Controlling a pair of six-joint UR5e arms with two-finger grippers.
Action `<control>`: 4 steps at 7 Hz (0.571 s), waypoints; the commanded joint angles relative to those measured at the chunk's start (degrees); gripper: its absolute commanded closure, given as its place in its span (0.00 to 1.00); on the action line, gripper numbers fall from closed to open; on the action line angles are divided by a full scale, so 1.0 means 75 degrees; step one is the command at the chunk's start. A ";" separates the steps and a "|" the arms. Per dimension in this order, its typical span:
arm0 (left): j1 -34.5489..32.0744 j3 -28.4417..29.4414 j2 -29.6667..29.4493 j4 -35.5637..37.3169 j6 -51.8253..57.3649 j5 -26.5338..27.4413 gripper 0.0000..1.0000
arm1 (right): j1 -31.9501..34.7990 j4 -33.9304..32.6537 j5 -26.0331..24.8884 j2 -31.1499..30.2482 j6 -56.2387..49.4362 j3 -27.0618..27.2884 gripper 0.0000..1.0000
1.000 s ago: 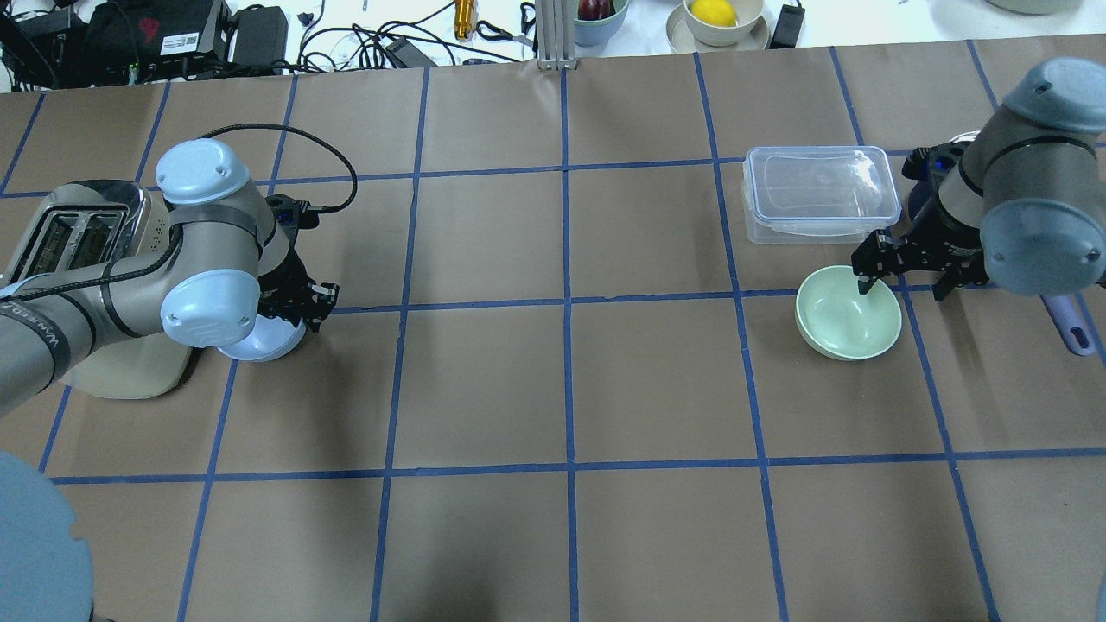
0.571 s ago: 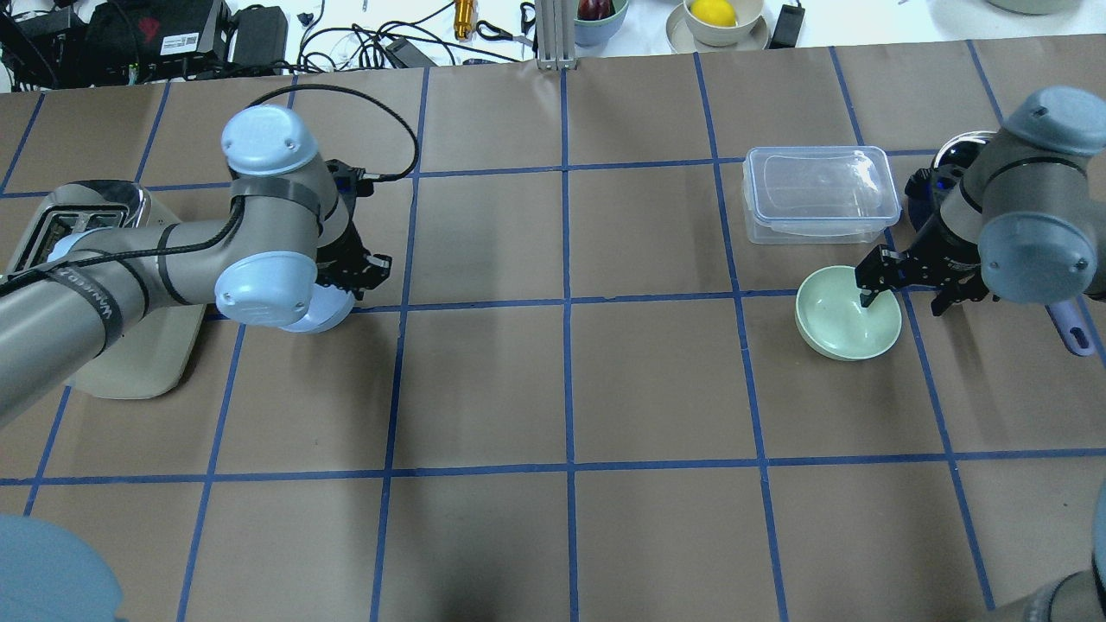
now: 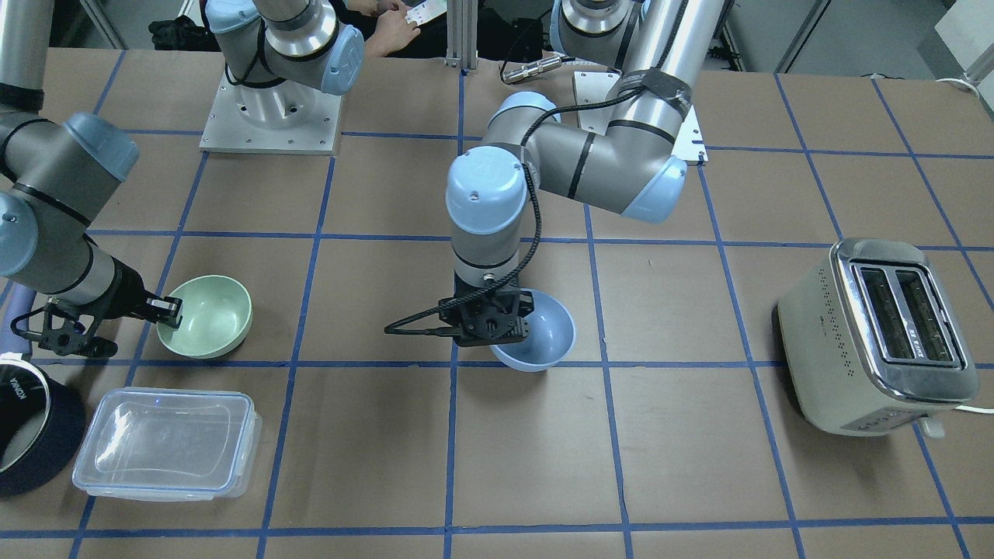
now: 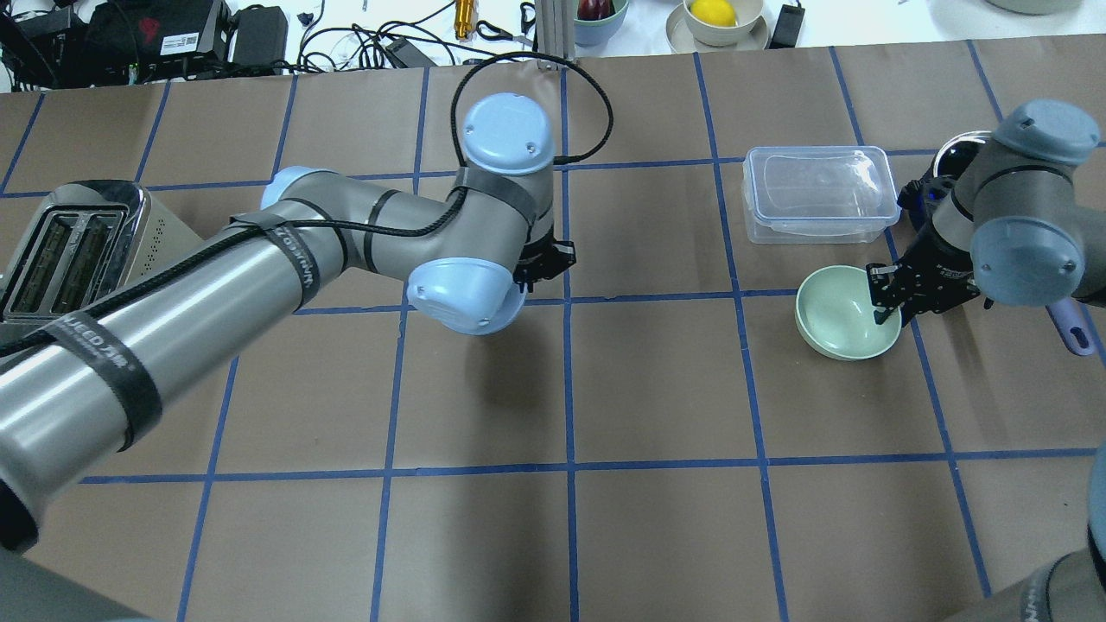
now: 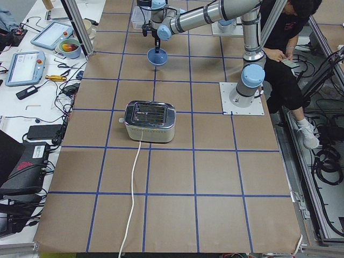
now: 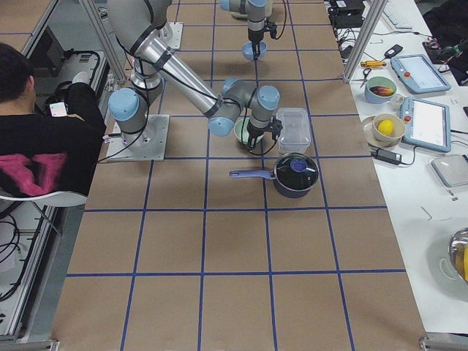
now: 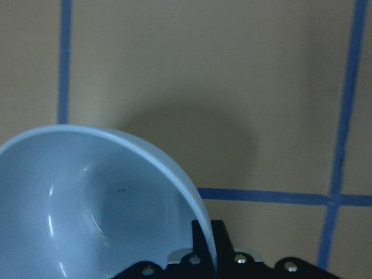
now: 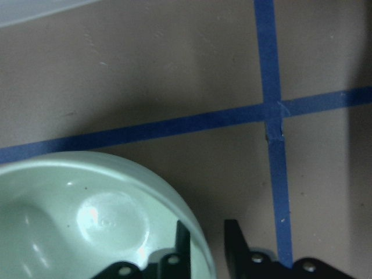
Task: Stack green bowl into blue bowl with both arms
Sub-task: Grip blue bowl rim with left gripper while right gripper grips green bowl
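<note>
The pale blue bowl (image 3: 547, 334) hangs tilted near the table's middle, just above the paper. My left gripper (image 3: 491, 320) is shut on its rim. The left wrist view shows the rim pinched between the jaws of the left gripper (image 7: 203, 258) and the blue bowl's inside (image 7: 87, 215). The mint-green bowl (image 4: 836, 313) sits on the table at the right, next to the clear container. My right gripper (image 4: 883, 301) is closing on its right rim, one finger inside and one outside. The right wrist view shows the right gripper (image 8: 206, 250) and the green bowl (image 8: 87, 221).
A clear lidded container (image 4: 816, 194) stands just next to the green bowl. A dark pot (image 3: 23, 423) with a purple handle (image 4: 1071, 328) stands at the far right of the table. A toaster (image 3: 877, 334) stands at the left end.
My left arm has carried the blue bowl from beside the toaster rightward to the table's middle. My right gripper has gone from wide open to closing on the green bowl's rim.
</note>
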 commanded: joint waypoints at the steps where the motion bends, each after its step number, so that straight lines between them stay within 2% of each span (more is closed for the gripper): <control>1: -0.0724 0.0718 -0.0660 0.0266 -0.1257 -0.0035 1.00 | 0.0000 0.0105 0.0134 -0.0126 0.0009 -0.0067 1.00; 2: -0.0854 0.0930 -0.0755 0.0175 -0.1297 -0.0024 1.00 | 0.0023 0.0419 0.0262 -0.0324 0.0009 -0.0195 1.00; 3: -0.0867 0.0979 -0.0918 0.0256 -0.1367 -0.0035 0.82 | 0.0035 0.1014 0.0414 -0.0407 -0.0025 -0.0556 1.00; 4: -0.0867 0.0933 -0.0908 0.0233 -0.1252 0.0011 0.25 | 0.0035 0.1658 0.0544 -0.0408 -0.0142 -0.1070 1.00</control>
